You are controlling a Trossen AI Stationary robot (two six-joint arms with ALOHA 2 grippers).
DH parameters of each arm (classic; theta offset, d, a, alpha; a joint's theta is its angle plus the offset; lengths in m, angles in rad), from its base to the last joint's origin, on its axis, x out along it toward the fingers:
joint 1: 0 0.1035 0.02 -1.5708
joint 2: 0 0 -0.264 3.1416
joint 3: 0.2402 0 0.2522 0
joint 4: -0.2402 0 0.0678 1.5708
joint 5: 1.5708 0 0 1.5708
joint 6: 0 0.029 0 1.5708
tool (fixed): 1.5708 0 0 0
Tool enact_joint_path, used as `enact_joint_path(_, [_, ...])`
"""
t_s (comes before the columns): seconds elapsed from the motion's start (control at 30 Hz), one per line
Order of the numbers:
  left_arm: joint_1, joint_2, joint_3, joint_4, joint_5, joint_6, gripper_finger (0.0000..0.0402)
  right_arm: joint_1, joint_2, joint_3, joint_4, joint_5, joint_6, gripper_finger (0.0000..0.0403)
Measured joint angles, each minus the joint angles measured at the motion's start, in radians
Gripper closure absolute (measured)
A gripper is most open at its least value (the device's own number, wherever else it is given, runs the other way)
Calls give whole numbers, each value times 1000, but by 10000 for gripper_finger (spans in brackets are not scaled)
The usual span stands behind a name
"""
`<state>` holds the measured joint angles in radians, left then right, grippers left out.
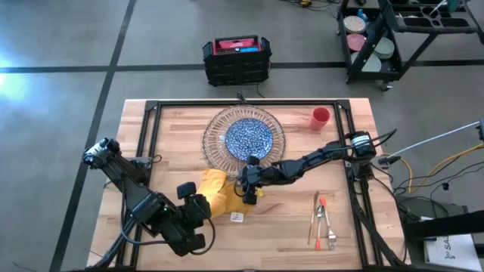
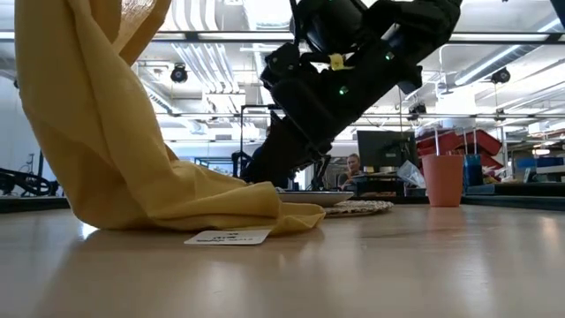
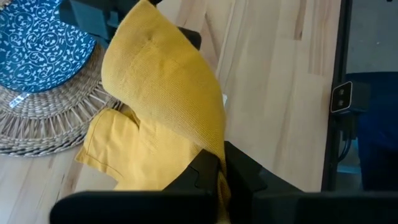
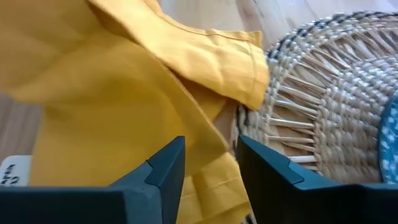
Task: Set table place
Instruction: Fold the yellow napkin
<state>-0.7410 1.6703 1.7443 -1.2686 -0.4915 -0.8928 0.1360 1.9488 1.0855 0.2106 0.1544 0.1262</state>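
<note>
The table (image 1: pixel 302 227) is a light-wood top with a black frame rail, standing on a grey floor; a black crate (image 1: pixel 236 60) sits on the floor beyond its far edge. A round woven charger (image 1: pixel 243 140) lies near the far middle of the table, with a blue-patterned plate (image 1: pixel 248 137) resting on it. A red cup (image 1: pixel 321 117) stands to the right of the charger, apart from it. Orange-handled cutlery (image 1: pixel 324 219) lies near the front right.

The yellow napkin (image 1: pixel 219 193) lies just in front of the charger, partly lifted, its lower folds on the table. The left gripper (image 3: pixel 221 171) has its fingers pressed together, pinching one part of the napkin and holding it raised. The right gripper (image 4: pixel 211 163) is at the napkin's edge beside the charger rim, fingers slightly apart with cloth between them. A small white tag (image 1: pixel 237 217) lies on the table by the napkin.
</note>
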Motion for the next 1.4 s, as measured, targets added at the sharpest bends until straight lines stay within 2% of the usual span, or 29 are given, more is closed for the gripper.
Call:
enact_joint_path(0.27, [0, 0, 0, -8, 0, 0, 402, -20, 0, -1, 7, -5, -21, 287])
enact_joint_path(0.6, [0, 0, 0, -12, -10, 0, 401, -50, 0, -2, 11, -73, -22, 254])
enact_joint_path(0.8, [0, -1, 0, -14, -10, 0, 402, -50, 34, 0, 16, -109, -9, 258])
enact_joint_path(1.07, [0, -2, 0, -17, -7, 1, 401, -47, 119, 59, 26, -143, 17, 289])
enact_joint_path(1.17, [0, -2, 0, -20, -7, 1, 401, -44, 123, 73, 26, -171, 27, 319])
enact_joint_path(1.3, [0, -2, 0, -37, -7, -7, 402, -31, 91, 73, 1, -182, 19, 386])
enact_joint_path(1.4, [0, -2, 0, -45, -7, -7, 402, -16, 48, 73, -42, -169, 11, 397])
